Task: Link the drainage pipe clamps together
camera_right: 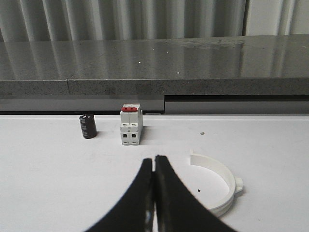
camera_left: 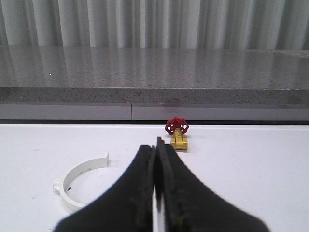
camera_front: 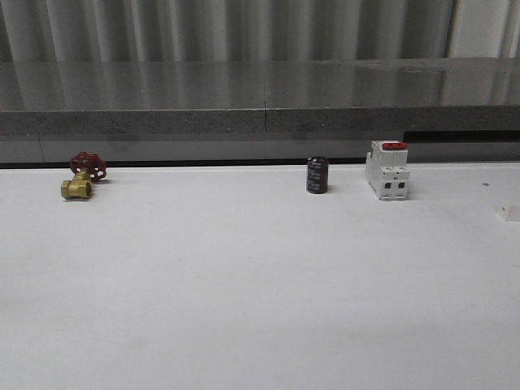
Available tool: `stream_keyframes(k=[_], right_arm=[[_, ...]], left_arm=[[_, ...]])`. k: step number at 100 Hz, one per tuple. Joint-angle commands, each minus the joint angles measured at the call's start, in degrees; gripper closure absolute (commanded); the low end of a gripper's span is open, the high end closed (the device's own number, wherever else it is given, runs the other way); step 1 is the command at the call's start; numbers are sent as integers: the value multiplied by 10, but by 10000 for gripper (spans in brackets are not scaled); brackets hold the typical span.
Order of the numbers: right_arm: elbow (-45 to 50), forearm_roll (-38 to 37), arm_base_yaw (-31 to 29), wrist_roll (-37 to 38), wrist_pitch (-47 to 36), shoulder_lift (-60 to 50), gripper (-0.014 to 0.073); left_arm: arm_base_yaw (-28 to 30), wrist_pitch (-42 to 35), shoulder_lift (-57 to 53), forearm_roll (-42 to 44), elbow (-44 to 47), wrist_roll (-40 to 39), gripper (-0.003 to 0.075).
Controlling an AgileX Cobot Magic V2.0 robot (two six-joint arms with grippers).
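Two white half-ring clamps lie flat on the table, one [camera_left: 79, 181] near the left gripper [camera_left: 155, 193], one [camera_right: 219, 186] near the right gripper [camera_right: 154, 193]. Both grippers are pressed together, empty. The clamps look light, hard and thin; pinch the curved band.

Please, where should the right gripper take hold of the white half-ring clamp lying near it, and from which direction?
A judgement: the clamp half lies flat on the table, so its thin curved band is the part to pinch, near mid-arc, away from the end tabs and the side lug. Come from above, one finger inside the curve and one outside. The right gripper is shut and must open first.
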Motion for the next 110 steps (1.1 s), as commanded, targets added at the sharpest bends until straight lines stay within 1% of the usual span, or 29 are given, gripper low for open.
stream_keyframes(k=[1,32,39,50,64,81,88,98,110], right_arm=[[-11,0,-2,-2,-48,-11,660],[-11,0,-2,-2,-48,-11,660],[-11,0,-2,-2,-48,-11,660],[-11,0,-2,-2,-48,-11,660],[-11,0,-2,-2,-48,-11,660],[-11,0,-2,-2,-48,-11,660],[-11,0,-2,-2,-48,-11,660],[-11,0,-2,-2,-48,-11,660],[-11,0,-2,-2,-48,-11,660]], left_arm=[[1,-47,-19,-3,27,-3,741],[1,-49,-19,-2,18,-3,741],[1,-43,-15,-10,-2,-3,741],[1,-22,4,-15,-61,-3,741],[1,68,69,-15,-170,-3,741],[1,236,197,-15,-324,-3,741],[1,290,247,-14,-379,-3,741],[1,320,304,-14,-429,-3,741],[1,321,348,-11,-437,-3,741]])
